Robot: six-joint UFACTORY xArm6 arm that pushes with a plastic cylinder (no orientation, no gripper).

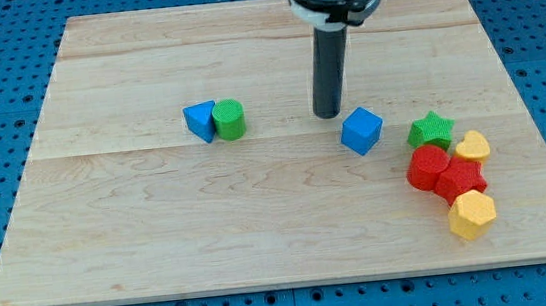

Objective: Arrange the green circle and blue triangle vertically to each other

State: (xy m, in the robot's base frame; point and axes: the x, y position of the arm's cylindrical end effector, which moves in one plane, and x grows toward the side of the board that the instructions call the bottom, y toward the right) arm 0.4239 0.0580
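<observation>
The green circle (230,120) and the blue triangle (200,120) sit side by side and touching, left of the board's middle, the triangle on the view's left. My tip (327,116) rests on the board well to the right of the green circle, about a hundred pixels away. It stands just up and left of a blue cube (361,130), close to it; I cannot tell if they touch.
A cluster lies at the view's right: a green star (431,132), a yellow heart (472,146), two red blocks (427,168) (461,180) and a yellow hexagon (473,214). The wooden board (160,234) ends at a blue pegboard surround.
</observation>
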